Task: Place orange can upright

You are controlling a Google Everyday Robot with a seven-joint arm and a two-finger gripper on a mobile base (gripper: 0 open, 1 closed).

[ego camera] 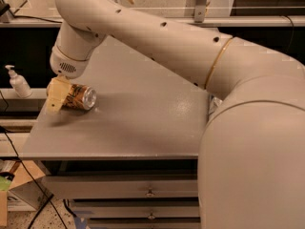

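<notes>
The orange can [79, 97] lies on its side near the left edge of the grey table [143, 123], with its silver end facing right. My gripper [55, 98] hangs from the wrist [69, 61] and sits at the can's left end, overlapping it. The can rests on the tabletop. My large cream arm [200, 61] sweeps across the view from the lower right.
A white pump bottle [19, 82] stands on a shelf left of the table. Drawers [150, 192] sit below the tabletop. A cardboard box [14, 190] and cables lie on the floor at lower left. My arm hides the table's right side and the blue can.
</notes>
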